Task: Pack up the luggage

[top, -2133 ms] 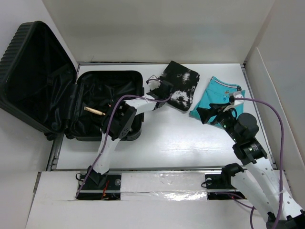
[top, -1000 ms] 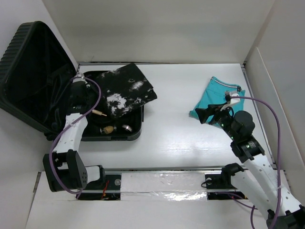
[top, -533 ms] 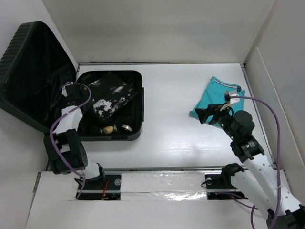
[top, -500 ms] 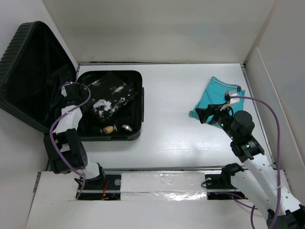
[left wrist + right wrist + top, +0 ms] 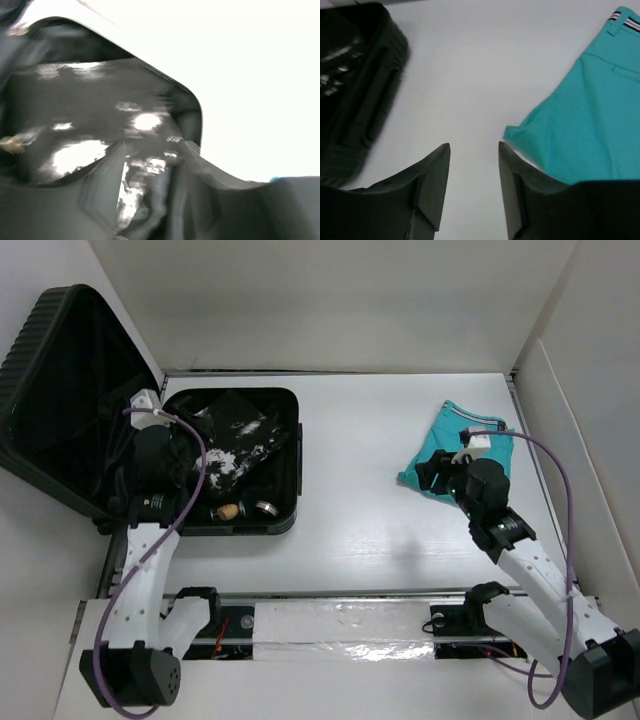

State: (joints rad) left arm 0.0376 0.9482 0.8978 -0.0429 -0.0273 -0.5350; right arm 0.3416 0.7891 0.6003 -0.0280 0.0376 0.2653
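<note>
The black ribbed luggage (image 5: 70, 390) lies open at the left, its lid leaning on the wall. The black patterned cloth (image 5: 245, 435) lies inside its base (image 5: 290, 512). My left gripper (image 5: 200, 466) hovers over the cloth's near-left edge. In the blurred left wrist view its jaws (image 5: 150, 150) stand apart above the cloth (image 5: 95, 110). My right gripper (image 5: 425, 472) is open and empty at the near-left corner of the teal cloth (image 5: 465, 440). In the right wrist view (image 5: 474, 146) the teal cloth (image 5: 590, 115) lies just beside the right finger.
A small gold-brown item (image 5: 230, 510) and a ring-like item (image 5: 265, 507) lie in the luggage base near its front rim. White walls enclose the table at the back and right. The luggage corner shows in the right wrist view (image 5: 360, 100).
The left gripper carried the patterned cloth from the table into the luggage, left it lying there, and has risen. The right gripper moved slightly closer to the teal cloth.
</note>
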